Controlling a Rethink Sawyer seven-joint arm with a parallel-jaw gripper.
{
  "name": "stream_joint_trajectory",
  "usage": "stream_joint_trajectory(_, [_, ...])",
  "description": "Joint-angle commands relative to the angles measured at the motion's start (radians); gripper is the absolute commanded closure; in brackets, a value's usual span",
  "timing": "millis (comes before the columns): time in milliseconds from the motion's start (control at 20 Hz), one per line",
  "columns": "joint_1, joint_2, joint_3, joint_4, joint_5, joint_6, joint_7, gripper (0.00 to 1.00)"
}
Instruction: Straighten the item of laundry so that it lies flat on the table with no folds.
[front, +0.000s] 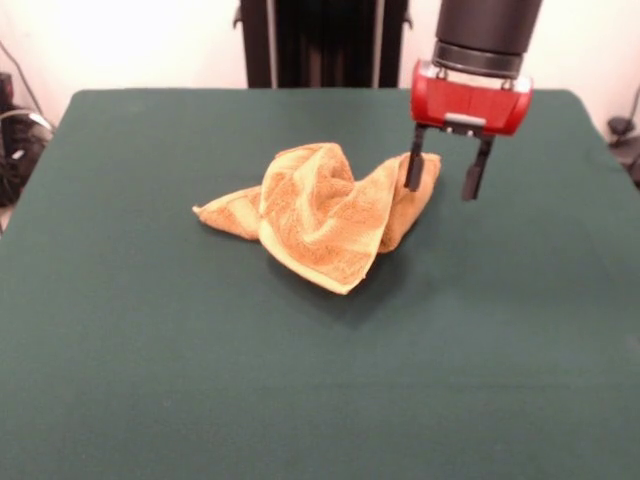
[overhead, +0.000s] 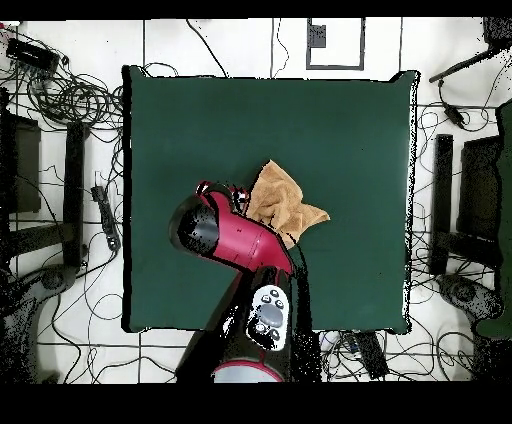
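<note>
Jaws (front: 448, 177) spread wide, empty, one finger at crumpled towel's (front: 320, 215) edge, green table (front: 150, 350)

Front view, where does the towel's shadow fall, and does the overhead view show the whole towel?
Front view: the towel casts a soft shadow on the table beneath its near corner. Overhead view: the arm hides part of the towel; the gripper shows in the front view too, open.

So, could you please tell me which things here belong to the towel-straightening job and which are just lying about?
Belongs to the job:
- crumpled orange towel
- green table
- end effector, open, at the towel's edge

Just lying about:
- cables on the floor around the table
- black stands beside the table
</note>
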Motion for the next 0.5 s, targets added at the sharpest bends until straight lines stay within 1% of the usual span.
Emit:
stream_joint_trajectory(50, [0.074,0.014,-0.013,0.054,0.049,0.162,0.282,0.0])
stream_joint_trajectory(350, [0.079,-0.017,-0.017,0.122,0.041,0.147,0.286,0.0])
stream_joint_trajectory(500, [0.051,-0.021,0.009,0.14,0.025,0.114,0.259,0.0])
